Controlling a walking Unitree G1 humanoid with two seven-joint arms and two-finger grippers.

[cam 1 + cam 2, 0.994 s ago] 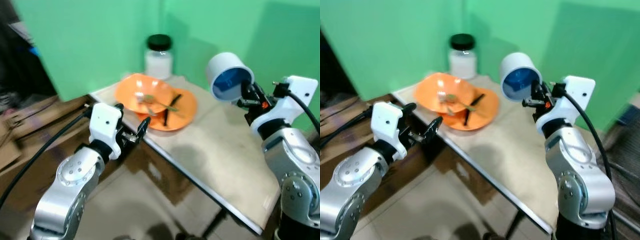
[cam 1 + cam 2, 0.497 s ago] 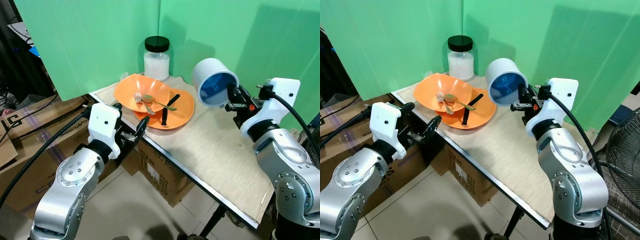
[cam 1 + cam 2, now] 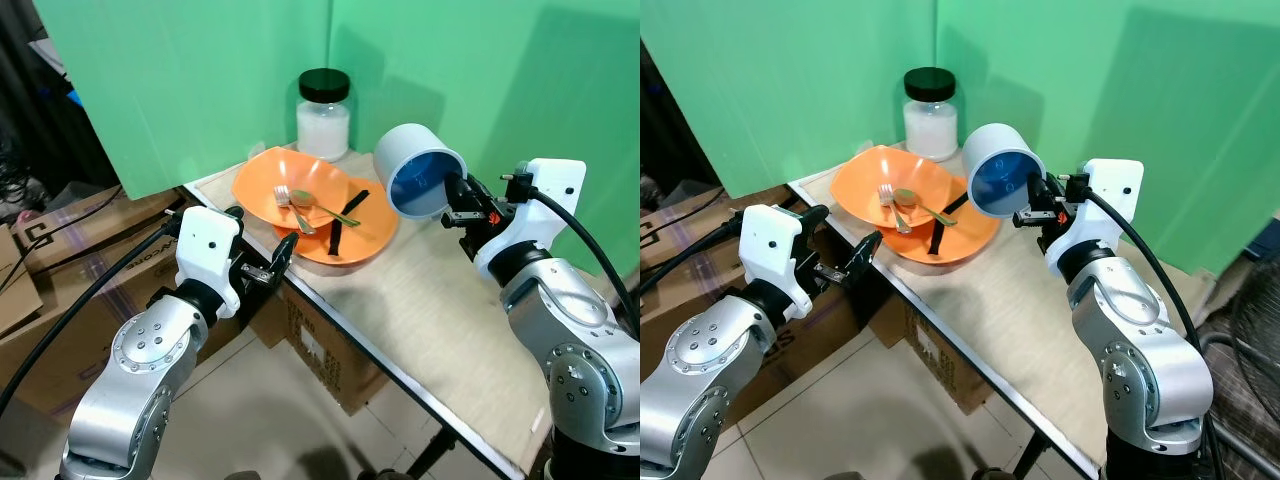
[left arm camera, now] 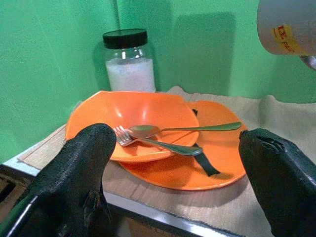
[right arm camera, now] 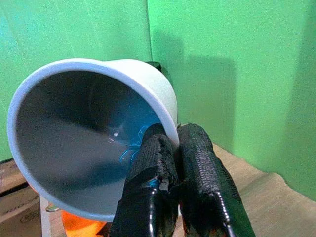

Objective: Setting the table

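Cup [image 3: 418,168], white outside and blue inside, was held in the air over the table [image 3: 440,320], lying on its side with the mouth facing the robot, at about 2 o'clock from the orange plate [image 3: 372,222]. Right gripper [image 3: 457,190] was pinched shut on the cup's rim, one finger [image 5: 150,163] inside the wall and one outside. Orange bowl [image 3: 270,183] sat on the plate toward 10 o'clock and held a fork [image 3: 288,201] and spoon [image 3: 318,207]; a black strip [image 3: 345,222] lay across the plate. Lidded jar [image 3: 323,113] of white powder stood at 12 o'clock beyond the bowl. Left gripper [image 3: 262,265] hovered with fingers spread and empty, off the table edge at 8 o'clock from the plate. Judged step: setting the cup down; it would need turning upright first, then lowering onto bare tabletop clear of the plate before release.
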